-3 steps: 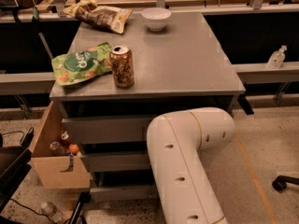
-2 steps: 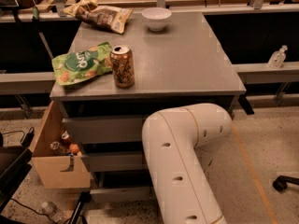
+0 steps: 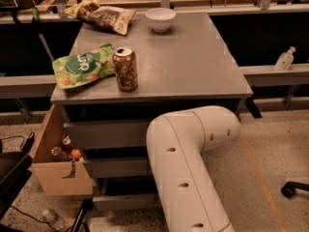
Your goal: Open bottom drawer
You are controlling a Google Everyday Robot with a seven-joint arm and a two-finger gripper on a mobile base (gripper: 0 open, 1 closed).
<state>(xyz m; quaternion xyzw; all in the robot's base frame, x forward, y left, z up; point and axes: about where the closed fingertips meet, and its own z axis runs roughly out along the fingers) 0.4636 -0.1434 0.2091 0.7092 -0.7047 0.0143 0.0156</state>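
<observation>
The bottom drawer (image 3: 123, 202) sits lowest in the grey stack under the tabletop (image 3: 193, 66), its right part covered by the white arm (image 3: 188, 168). The hand is out of sight, so its opening cannot be told. On the tabletop are a soda can (image 3: 125, 69), a green chip bag (image 3: 82, 70) and a white bowl (image 3: 160, 19).

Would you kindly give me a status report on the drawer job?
Gripper out of view, somewhere beyond the arm. Bottom drawer looks shut, knob hidden. Arm covers much of it.
</observation>
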